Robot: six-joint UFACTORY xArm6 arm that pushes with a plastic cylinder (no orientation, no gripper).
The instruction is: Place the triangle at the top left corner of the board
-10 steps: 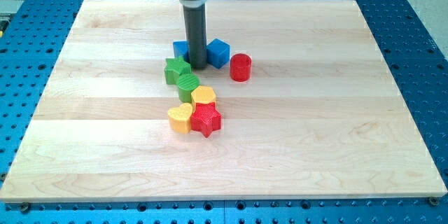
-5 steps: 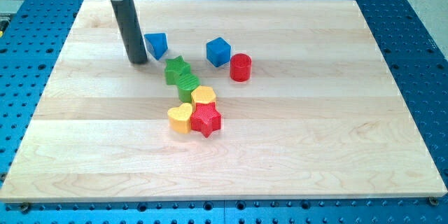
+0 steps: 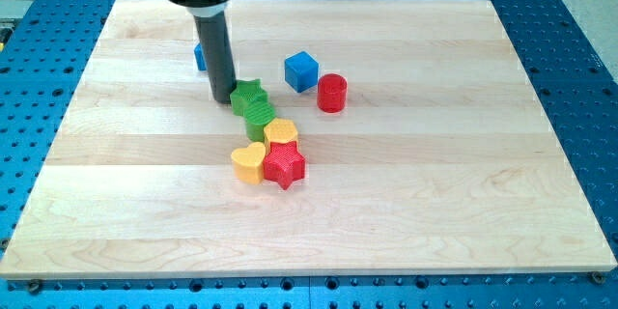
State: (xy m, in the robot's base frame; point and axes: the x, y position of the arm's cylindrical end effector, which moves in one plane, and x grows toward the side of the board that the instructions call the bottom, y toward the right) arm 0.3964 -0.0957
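The blue triangle sits in the upper left part of the wooden board, mostly hidden behind my rod. My tip rests on the board just below and to the right of the triangle, and right beside the left edge of the green star. The top left corner of the board lies further up and to the left of the triangle.
A green cylinder sits below the star, then a yellow block, a yellow heart and a red star. A blue cube and a red cylinder stand to the right.
The rod went from between the blue blocks out to the left, pushing the triangle left, then came back right and down. The tip now stands beside the green star.
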